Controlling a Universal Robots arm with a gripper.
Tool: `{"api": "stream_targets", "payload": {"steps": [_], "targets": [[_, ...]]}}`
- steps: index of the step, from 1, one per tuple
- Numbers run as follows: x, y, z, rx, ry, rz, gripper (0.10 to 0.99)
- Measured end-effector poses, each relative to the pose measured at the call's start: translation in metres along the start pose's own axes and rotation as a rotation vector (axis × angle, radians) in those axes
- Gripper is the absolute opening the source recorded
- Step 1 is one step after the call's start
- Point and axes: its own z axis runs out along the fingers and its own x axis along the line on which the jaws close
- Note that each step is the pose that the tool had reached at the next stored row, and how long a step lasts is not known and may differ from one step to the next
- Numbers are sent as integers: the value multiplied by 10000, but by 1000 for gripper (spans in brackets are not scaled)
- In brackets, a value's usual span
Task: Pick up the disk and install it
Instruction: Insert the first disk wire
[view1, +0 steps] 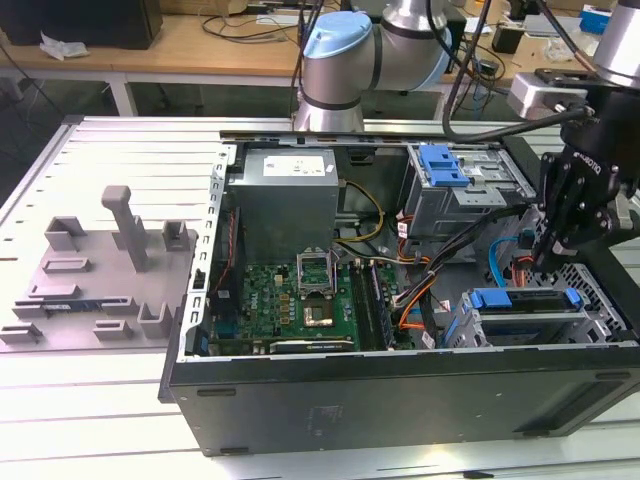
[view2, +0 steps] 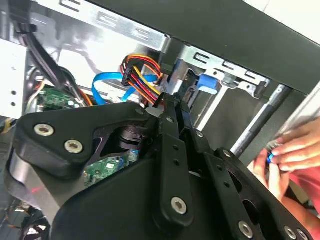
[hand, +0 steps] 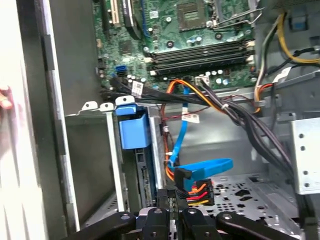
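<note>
The disk (view1: 521, 299) sits slotted in the drive cage at the near corner of the open computer case (view1: 400, 390), on the exterior view's right. Its blue carrier bracket faces up. In the first wrist view the blue bracket of the disk (hand: 134, 128) stands in the metal bay, with the drive's edge below it. My gripper (view1: 549, 258) hangs just above the cage, beside the disk and not touching it. In both wrist views the black fingers (view2: 172, 116) are nearly closed with a power plug between them. The gripper (hand: 173, 199) holds the orange, yellow and black power plug (hand: 198, 192).
A blue data cable (hand: 202, 167) and bundled black wires (hand: 250, 125) cross the floor beside the bay. The motherboard (view1: 300, 290), a grey power supply (view1: 290, 195) and a second blue-latched bay (view1: 445, 165) lie further in. A person's hand (view2: 290, 152) is near the case wall.
</note>
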Motion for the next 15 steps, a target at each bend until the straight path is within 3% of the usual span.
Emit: {"api": "stream_targets", "payload": {"steps": [1,2,10,15], "targets": [[24,-3,-2,-23,-230,-10,169],[49,-7,-3,-35,-337,-23,169],[52,-7,-2,-35,-341,-24,169],[108,-18,1,-35,-349,-33,169]]}}
